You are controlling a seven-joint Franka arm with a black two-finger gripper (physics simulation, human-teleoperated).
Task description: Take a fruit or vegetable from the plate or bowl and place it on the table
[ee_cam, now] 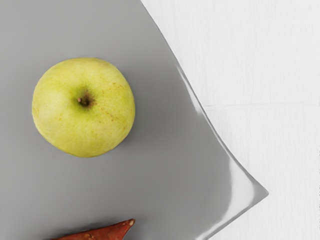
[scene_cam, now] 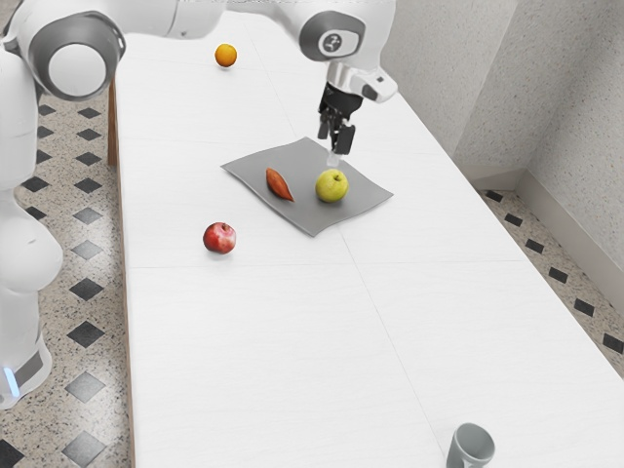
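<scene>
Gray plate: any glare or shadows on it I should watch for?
Wrist view: white glare along the edge of the gray plate, broadest near its corner, clear of the green apple, with soft shading beside the apple; exterior view: plate mostly even gray.

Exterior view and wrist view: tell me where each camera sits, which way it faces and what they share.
Exterior view: sits off at the arm's side, above the table, looking down at a slant; the arm reaches in from the exterior view's left, with the black tool near the yellow-green apple.
Wrist view: sits on the arm's hand, looking nearly straight down at the apple's stem end and the gray plate.
Shared: the apple, the plate, the reddish-brown vegetable and part of the table.
</scene>
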